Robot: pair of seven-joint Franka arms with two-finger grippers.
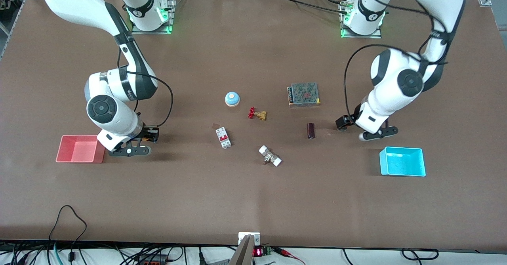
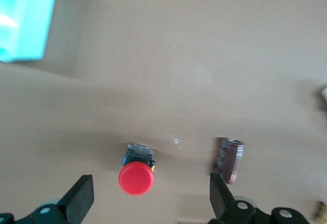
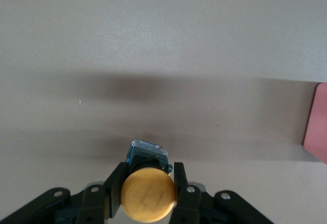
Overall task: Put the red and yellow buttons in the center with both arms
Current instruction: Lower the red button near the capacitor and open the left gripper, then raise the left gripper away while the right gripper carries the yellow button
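The yellow button (image 3: 148, 194) has a round yellow-orange cap on a black and blue body. My right gripper (image 3: 148, 191) is shut on it, one finger at each side of the cap. In the front view this gripper (image 1: 152, 135) is well above the table beside the pink bin (image 1: 79, 149). The red button (image 2: 136, 177) rests on the brown tabletop below the wide-open fingers (image 2: 82, 198) of my left gripper (image 2: 150, 198), touching neither. In the front view the left gripper (image 1: 344, 123) is well above the table near the cyan bin (image 1: 402, 161), and the red button is hidden under it.
Around the table's center (image 1: 253, 138) lie a blue-and-white bell (image 1: 232, 98), a red-handled brass valve (image 1: 256, 113), a grey power supply (image 1: 304, 94), a white circuit breaker (image 1: 223, 137), a white-ended fitting (image 1: 270, 156) and a dark maroon cylinder (image 1: 311, 130), close to the left gripper.
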